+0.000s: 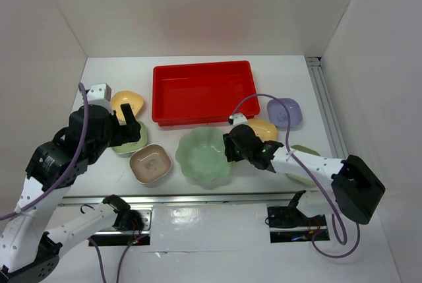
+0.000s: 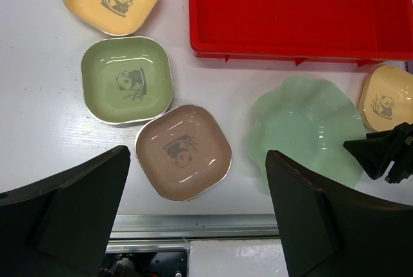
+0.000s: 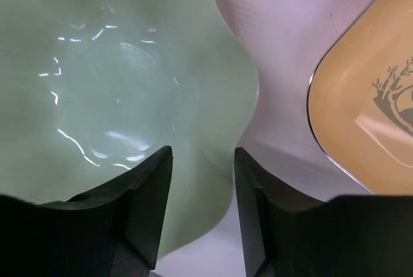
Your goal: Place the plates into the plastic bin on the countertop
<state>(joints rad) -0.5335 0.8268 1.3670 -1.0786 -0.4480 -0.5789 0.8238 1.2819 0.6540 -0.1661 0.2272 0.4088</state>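
Note:
The red plastic bin (image 1: 204, 92) stands at the back middle of the white countertop (image 1: 105, 75). The large pale green scalloped dish (image 1: 204, 156) lies in front of it. My right gripper (image 1: 231, 146) is open, low at that dish's right rim. In the right wrist view (image 3: 203, 161) the rim (image 3: 193, 193) lies between the fingers, with gaps on both sides. My left gripper (image 1: 125, 128) is open and empty, held high above the light green dish (image 2: 126, 79) and the pink dish (image 2: 183, 151). A yellow dish (image 1: 127, 103) lies at the left.
A second yellow dish (image 1: 262, 129) lies just right of my right gripper, and a lavender dish (image 1: 285, 113) lies behind it. Another pale green dish (image 1: 303, 164) is partly hidden under the right arm. White walls close in the sides and back. A metal rail (image 1: 198, 197) runs along the front edge.

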